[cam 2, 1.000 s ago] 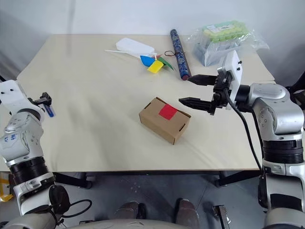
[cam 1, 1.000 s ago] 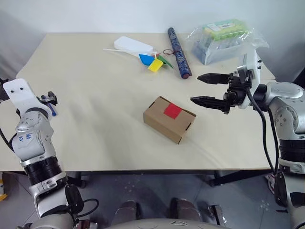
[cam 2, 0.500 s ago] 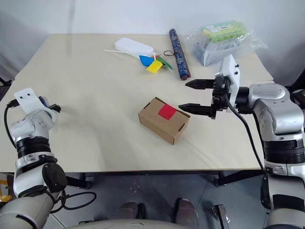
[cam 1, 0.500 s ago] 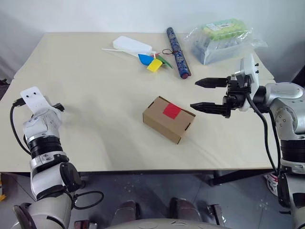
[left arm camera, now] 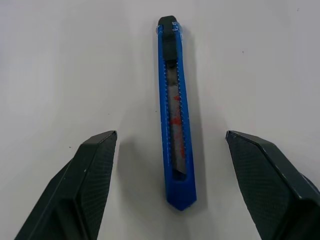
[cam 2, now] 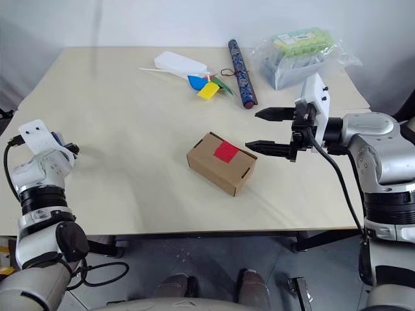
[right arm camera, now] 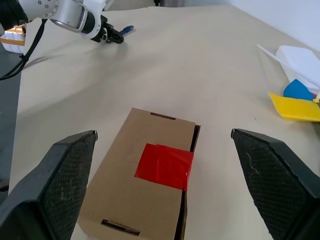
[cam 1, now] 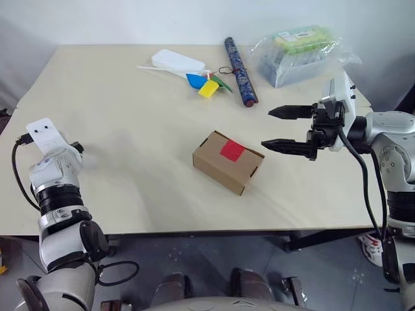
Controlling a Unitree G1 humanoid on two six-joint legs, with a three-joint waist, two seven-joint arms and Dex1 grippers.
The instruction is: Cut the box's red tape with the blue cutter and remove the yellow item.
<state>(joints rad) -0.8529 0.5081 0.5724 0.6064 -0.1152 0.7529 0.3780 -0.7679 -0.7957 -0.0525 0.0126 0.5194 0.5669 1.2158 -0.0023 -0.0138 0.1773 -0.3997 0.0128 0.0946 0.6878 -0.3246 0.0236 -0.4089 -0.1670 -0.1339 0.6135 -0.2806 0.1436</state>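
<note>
The brown cardboard box [cam 1: 228, 162] lies closed at the table's middle, with the red tape [cam 1: 233, 151] patch on its top face. The blue cutter [left arm camera: 174, 120] lies flat on the table near the left edge. My left gripper [left arm camera: 170, 136] is open and low over it, one finger on each side, neither touching it. My right gripper [cam 1: 266, 128] hovers open just right of the box, its fingers pointing at the box. The yellow item is in plain view.
At the back of the table [cam 1: 130, 129] lie a white flat container [cam 1: 180, 61], coloured paper pieces [cam 1: 209, 83], a dark patterned tube [cam 1: 237, 61] and a clear bag of green-topped packs [cam 1: 301, 52]. The table's left edge runs close beside my left hand.
My left hand has sunk toward the table and tipped downward over the cutter. The right gripper and the box have stayed put.
</note>
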